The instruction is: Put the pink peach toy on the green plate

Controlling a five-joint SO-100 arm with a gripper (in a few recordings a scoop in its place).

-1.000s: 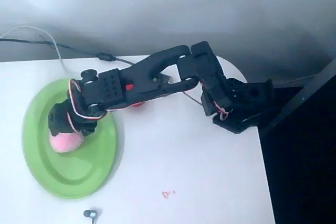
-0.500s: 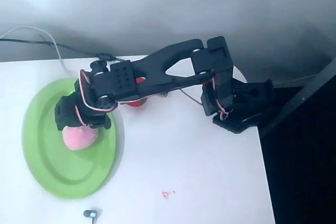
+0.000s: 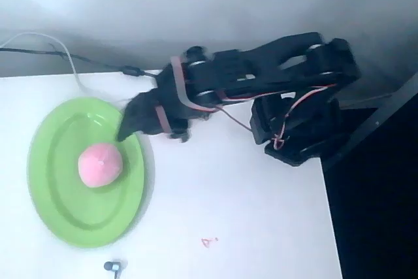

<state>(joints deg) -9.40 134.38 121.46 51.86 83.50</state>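
A: What do we have in the plate point(image 3: 62, 210)?

B: We see 1 thing in it: the peach point(image 3: 99, 165), pink and round, lying on the flat inner floor a little right of centre. The plate is green and oval and sits on the white table point(image 3: 248, 220) at the left of the overhead view. Nothing touches the peach.

A: And where do we place the gripper point(image 3: 130, 124)?

B: At the upper right edge of the plate, above its rim, apart from the peach and up and to the right of it. It is blurred. We see a dark pointed shape aimed down-left, and we cannot tell whether its fingers stand wide or narrow. It holds nothing that we can see.

A: What else do we find around?

B: The black arm point(image 3: 261, 73) reaches from its base point(image 3: 297, 135) at the right of the table toward the upper middle. A dark cable point(image 3: 98, 62) and a pale one run along the top left edge. A small red mark point(image 3: 208, 242) lies low in the middle, and a small dark object point(image 3: 112, 266) sits at the bottom, below the plate.
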